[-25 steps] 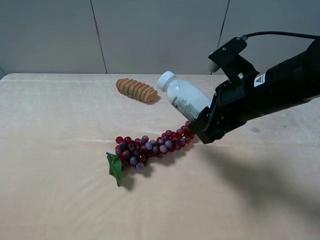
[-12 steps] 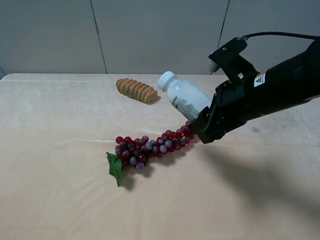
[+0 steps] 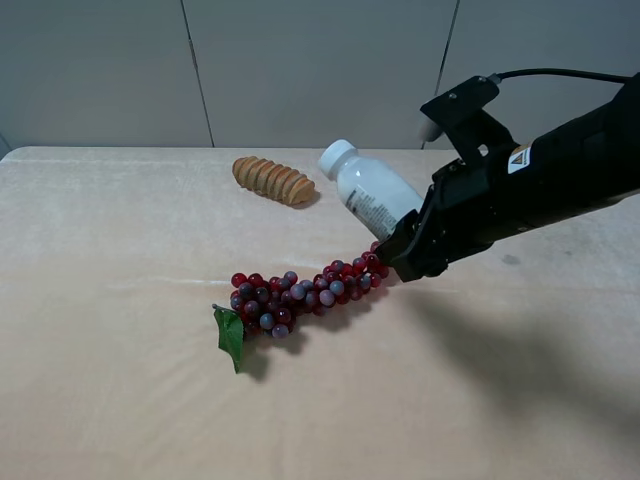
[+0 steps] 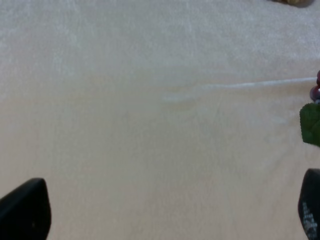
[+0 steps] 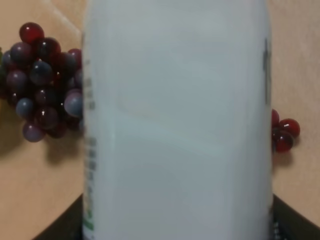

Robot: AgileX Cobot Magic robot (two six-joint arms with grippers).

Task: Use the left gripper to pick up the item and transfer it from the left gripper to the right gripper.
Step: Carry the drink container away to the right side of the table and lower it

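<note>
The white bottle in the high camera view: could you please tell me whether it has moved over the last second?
Yes, slightly. The white bottle, held in the right gripper, has drifted up and to the right, away from the ribbed wooden piece.

No legible print on bottle (image 3: 370, 190) or sticker (image 3: 519, 157)

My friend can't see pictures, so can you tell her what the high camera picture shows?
The right gripper holds a white bottle tilted in the air. A red-purple grape bunch lies on the tan table below it, with a ribbed wooden piece farther back.
</note>
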